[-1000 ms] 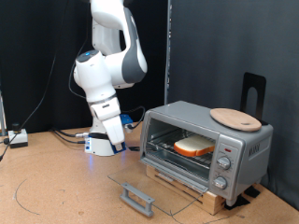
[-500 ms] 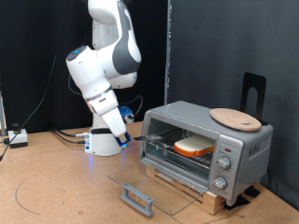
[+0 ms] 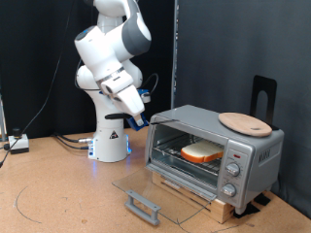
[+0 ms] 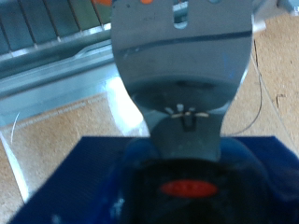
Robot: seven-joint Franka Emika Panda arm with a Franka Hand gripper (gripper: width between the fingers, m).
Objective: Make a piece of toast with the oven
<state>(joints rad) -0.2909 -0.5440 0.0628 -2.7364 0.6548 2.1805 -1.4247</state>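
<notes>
Piece of toast [image 3: 202, 151] lies flat on the wire rack [image 3: 194, 159] inside the oven [image 3: 216, 150], pale face up, brown crust showing at the edge. Oven sits on a wooden slat base [image 3: 199, 191] at the exterior view's right, silver-grey, two round knobs [image 3: 232, 171] on its right panel. Glass door [image 3: 146, 191] is swung fully down and open, lying nearly flat toward the exterior view's bottom left, grey handle [image 3: 142, 207] at its far edge just above the table [image 3: 58, 194]. Round light wooden board [image 3: 244, 123] rests on top of the oven, near the right end. Black upright stand [image 3: 263, 98] behind the oven.

Gripper [image 3: 137, 118] hangs up in the air just beside the oven's upper left corner, apart from the toast, angled down toward the oven from the exterior view's left. A black spatula is held between its fingers in the exterior view. Wrist view is filled by a shiny flat metal blade [image 4: 180, 65] close to the camera, with the oven's rack bars blurred behind it; blue fingers show at the bottom, holding the spatula this blade belongs to.

White arm's base [image 3: 110, 144] stands on the table at the exterior view's left of the oven, cables [image 3: 70, 142] trailing left from it.
</notes>
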